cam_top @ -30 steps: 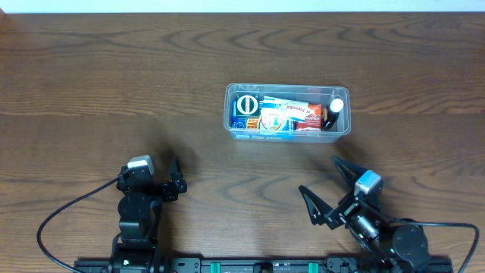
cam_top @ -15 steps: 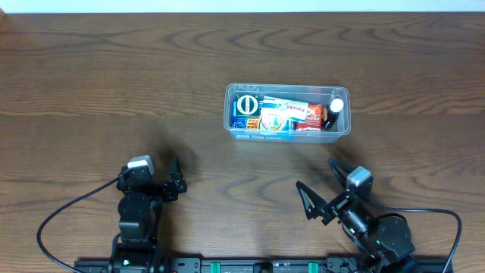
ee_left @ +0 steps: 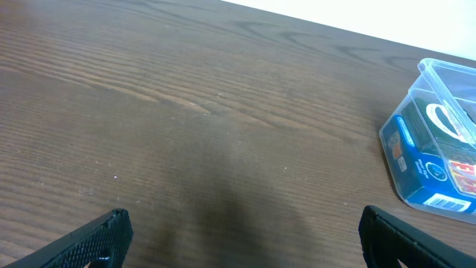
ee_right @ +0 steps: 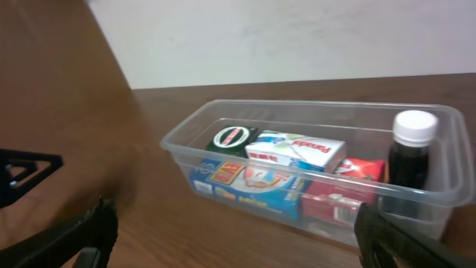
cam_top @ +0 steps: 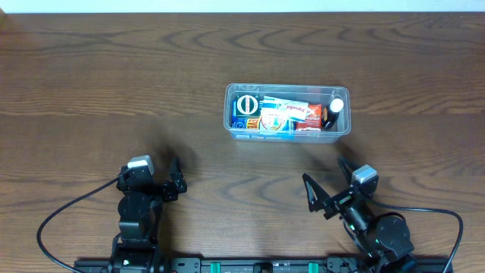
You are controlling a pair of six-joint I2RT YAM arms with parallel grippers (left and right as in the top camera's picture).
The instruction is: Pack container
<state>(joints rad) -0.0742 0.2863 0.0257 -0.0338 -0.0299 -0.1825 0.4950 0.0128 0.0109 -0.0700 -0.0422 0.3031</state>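
Note:
The clear plastic container stands on the wooden table right of centre, with several small boxes and a dark bottle with a white cap inside. It also shows in the right wrist view and at the right edge of the left wrist view. My left gripper is open and empty near the front left, far from the container. My right gripper is open and empty, just in front of the container and facing it.
The boxes in the container include a white one, a blue one and a red one. Black cables trail from both arm bases at the front edge.
My right gripper has shifted slightly near the front of the table, staying open. The left arm and the container have not moved.

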